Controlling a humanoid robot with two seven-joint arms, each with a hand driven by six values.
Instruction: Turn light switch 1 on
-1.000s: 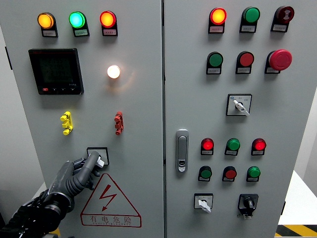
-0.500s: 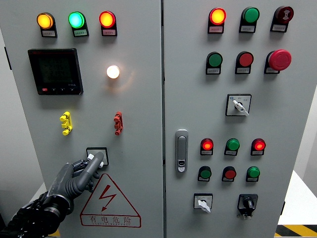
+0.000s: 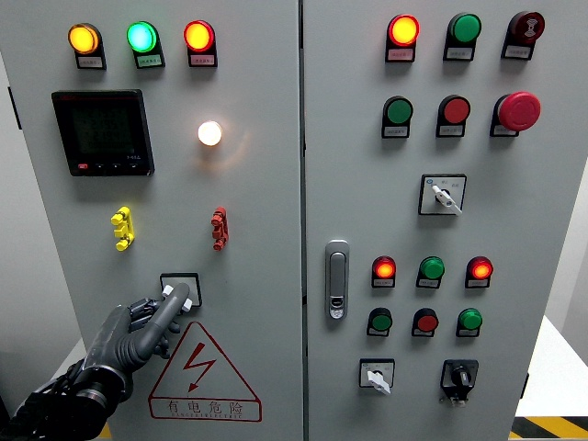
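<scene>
Low on the left door of the grey cabinet sits a small rotary light switch [image 3: 180, 287] in a black square frame. My left hand [image 3: 168, 303] reaches up to it from the lower left corner. One dark finger lies across the switch's white knob [image 3: 170, 291], with a white end showing on each side. Above it a round white lamp [image 3: 209, 133] glows. My right hand does not show.
A yellow clip [image 3: 122, 228] and a red clip [image 3: 219, 228] stick out above the switch. A triangular red hazard sign [image 3: 204, 372] lies just below it. A black meter [image 3: 102, 131], coloured pilot lights and a door handle [image 3: 337, 278] fill the rest of the panels.
My left hand has slid slightly down and left while staying at the switch. The white knob, seen only to the right of the finger before, now shows on both sides of it. The lamp was lit throughout.
</scene>
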